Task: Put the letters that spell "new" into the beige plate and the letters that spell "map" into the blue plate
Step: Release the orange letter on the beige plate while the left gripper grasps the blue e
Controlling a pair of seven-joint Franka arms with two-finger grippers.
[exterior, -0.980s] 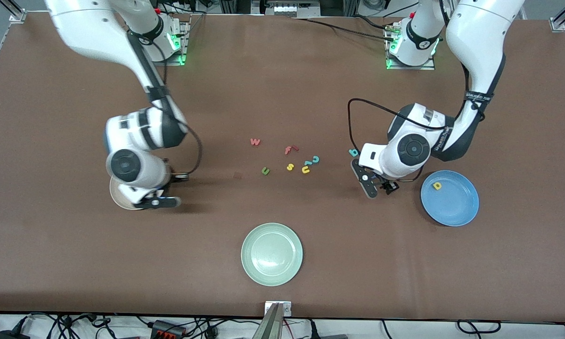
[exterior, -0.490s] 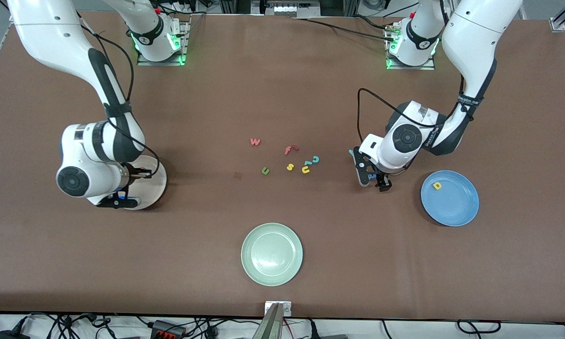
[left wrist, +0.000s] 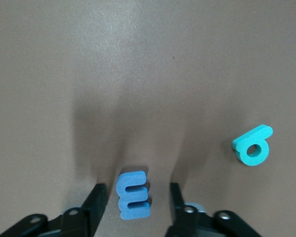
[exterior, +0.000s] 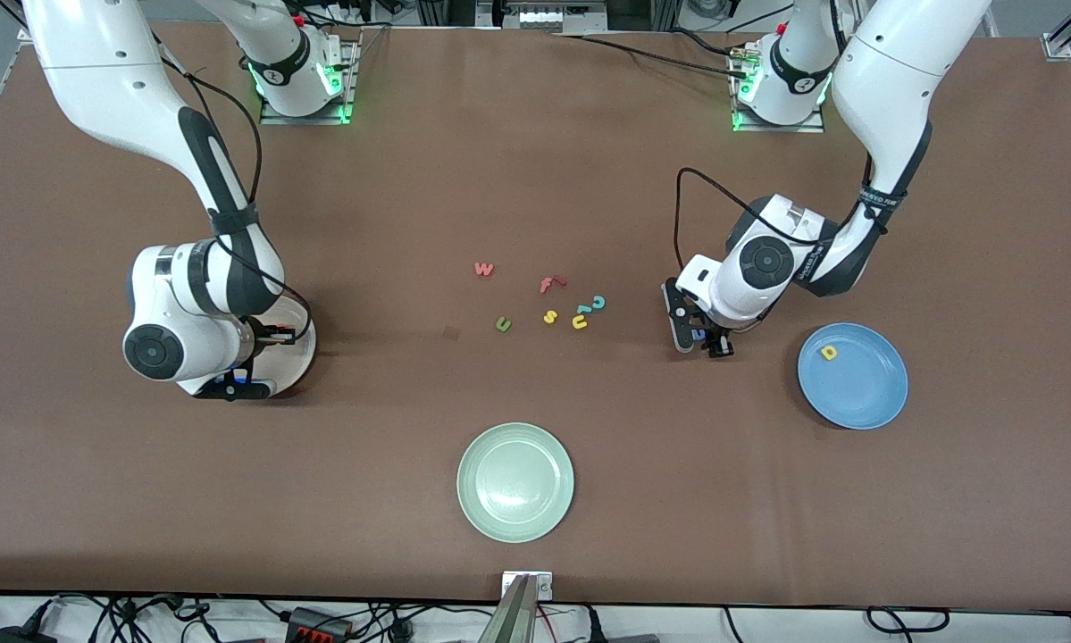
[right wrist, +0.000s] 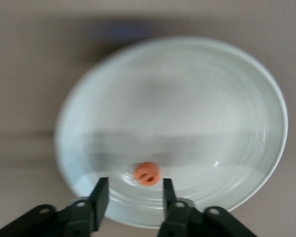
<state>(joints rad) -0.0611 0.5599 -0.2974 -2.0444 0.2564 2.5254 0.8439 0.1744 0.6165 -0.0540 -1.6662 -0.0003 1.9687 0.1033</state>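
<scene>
Now the left gripper (left wrist: 135,197) straddles the blue m (left wrist: 133,194), fingers apart: pinch squarely before lifting. Right gripper (right wrist: 133,195), parted over the beige plate (right wrist: 246,98), has the orange e (right wrist: 147,173) lying beneath it.

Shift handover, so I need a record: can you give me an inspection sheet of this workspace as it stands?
Surface: brown table, one small dark mark.
Job's things: orange e in beige plate; yellow a in blue plate; blue m and teal p on the table; pink w and green n loose mid-table.
Clutter: red f, yellow s, yellow u, teal c, pale green plate.
Grippers: left gripper down, jaws open either side of the m; right gripper over the beige plate, jaws open.
Cables: black loop on the left arm; leads below the table edge.
Surroundings: grey floor, metal rails and equipment.
</scene>
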